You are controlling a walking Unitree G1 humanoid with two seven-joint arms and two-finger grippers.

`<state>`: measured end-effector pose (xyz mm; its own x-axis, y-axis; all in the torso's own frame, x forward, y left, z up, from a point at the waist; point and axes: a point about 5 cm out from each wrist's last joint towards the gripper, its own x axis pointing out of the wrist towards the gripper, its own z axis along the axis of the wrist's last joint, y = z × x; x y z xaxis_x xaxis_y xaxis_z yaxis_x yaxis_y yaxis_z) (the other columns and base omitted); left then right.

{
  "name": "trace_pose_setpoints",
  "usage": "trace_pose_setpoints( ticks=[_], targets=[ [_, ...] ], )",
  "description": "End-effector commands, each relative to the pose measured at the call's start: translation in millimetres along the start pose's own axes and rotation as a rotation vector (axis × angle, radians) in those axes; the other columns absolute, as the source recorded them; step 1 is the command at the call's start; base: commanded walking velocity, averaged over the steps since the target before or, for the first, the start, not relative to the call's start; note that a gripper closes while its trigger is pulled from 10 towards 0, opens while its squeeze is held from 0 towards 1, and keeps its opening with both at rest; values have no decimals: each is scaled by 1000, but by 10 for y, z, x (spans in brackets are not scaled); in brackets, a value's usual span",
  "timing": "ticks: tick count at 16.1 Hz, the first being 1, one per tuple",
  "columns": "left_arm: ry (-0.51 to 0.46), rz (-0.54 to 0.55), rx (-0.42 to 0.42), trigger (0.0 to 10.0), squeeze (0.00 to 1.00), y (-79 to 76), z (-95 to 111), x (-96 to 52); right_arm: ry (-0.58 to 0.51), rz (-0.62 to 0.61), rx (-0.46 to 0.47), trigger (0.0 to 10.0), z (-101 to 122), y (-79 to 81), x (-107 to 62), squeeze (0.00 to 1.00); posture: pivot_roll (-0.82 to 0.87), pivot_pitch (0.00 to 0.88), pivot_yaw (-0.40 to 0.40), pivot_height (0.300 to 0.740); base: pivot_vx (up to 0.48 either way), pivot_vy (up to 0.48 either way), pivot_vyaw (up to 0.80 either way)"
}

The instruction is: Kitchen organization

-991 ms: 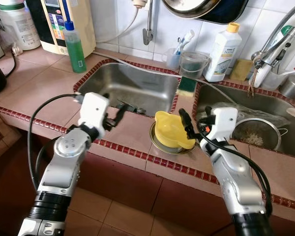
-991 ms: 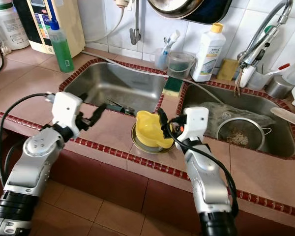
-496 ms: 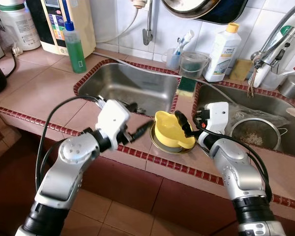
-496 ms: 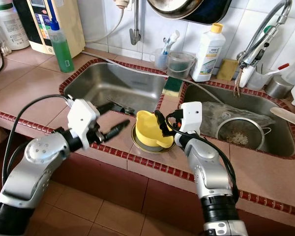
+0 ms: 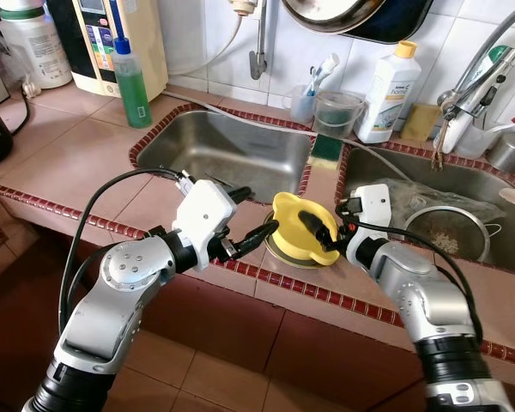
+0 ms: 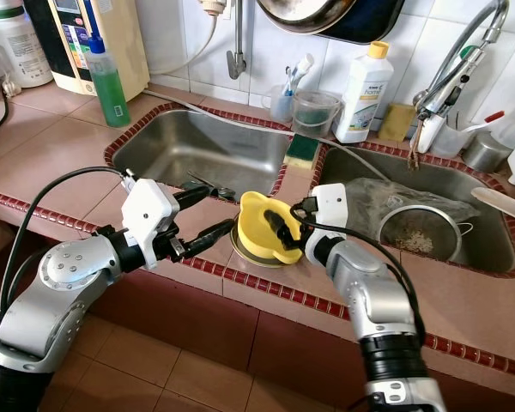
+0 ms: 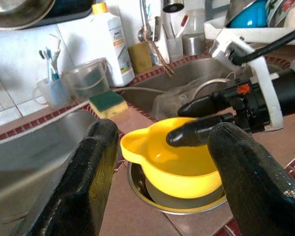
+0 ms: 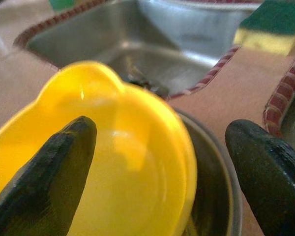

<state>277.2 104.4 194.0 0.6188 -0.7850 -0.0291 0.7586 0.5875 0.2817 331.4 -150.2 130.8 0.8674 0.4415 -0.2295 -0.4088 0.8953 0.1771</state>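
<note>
Right now the right hand reaches into the yellow plastic bowl with a pouring lip: fingers parted, one black finger inside the cup, the other outside the rim on the side toward the right basin. Straddles the wall, looks set for a pinch on the rim; whether it bites yet I cannot tell, so count it as spread, nothing gripped

Left hand held level just beside the bowl on the left-sink side, fingers wide apart, holding nothing. In the left wrist view the bowl sits framed between them, probably a brace or a second grip while the right does the lifting

Bowl nests, tilted, in a shallow round steel dish on the pink tiled tabletop, on the strip between the left steel sink and the right steel sink. Stacked like that, it likely needs separating before either piece gets put away

Further out: green-and-yellow sponge on the divider behind the bowl, white detergent bottle at the tiled wall, green soap bottle far left

Change over the last second: left hand swung in from beside the left sink to the bowl's edge; right hand dropped from beside the bowl, finger now over the rim; bowl tipped slightly, dish unmoved
</note>
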Motion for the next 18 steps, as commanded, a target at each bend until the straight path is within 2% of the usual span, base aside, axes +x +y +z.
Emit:
trace_pose_setpoints(
  ticks=[1,3,4,5,7,11,18],
  targets=[
    [-9,-39,22,10000,0,-65,54,22,-6,16,-9,10000,88,-5,-6,0,-26,0,-68,740,0,0,0],
    [-6,-65,14,10000,0,-110,47,17,8,25,-15,10000,98,-23,-7,0,-25,0,-71,740,0,0,0],
    [3,-71,27,10000,0,-120,34,13,15,41,-14,8510,115,-32,-8,0,-25,0,-72,740,0,0,0],
    [4,-71,28,10000,0,-121,33,13,15,40,-14,8510,121,-36,-8,0,-25,0,-72,740,0,0,0],
    [3,-69,14,10000,0,-133,40,15,17,39,15,0,143,-71,-11,0,-24,0,-73,740,0,0,0],
    [1,-77,14,10000,0,-149,46,20,42,55,95,0,142,-88,-7,0,-23,0,-74,740,0,0,0],
    [2,-74,18,10000,0,-142,55,16,134,49,159,0,11,-139,-3,0,-16,0,-77,740,0,0,0]
  ],
)
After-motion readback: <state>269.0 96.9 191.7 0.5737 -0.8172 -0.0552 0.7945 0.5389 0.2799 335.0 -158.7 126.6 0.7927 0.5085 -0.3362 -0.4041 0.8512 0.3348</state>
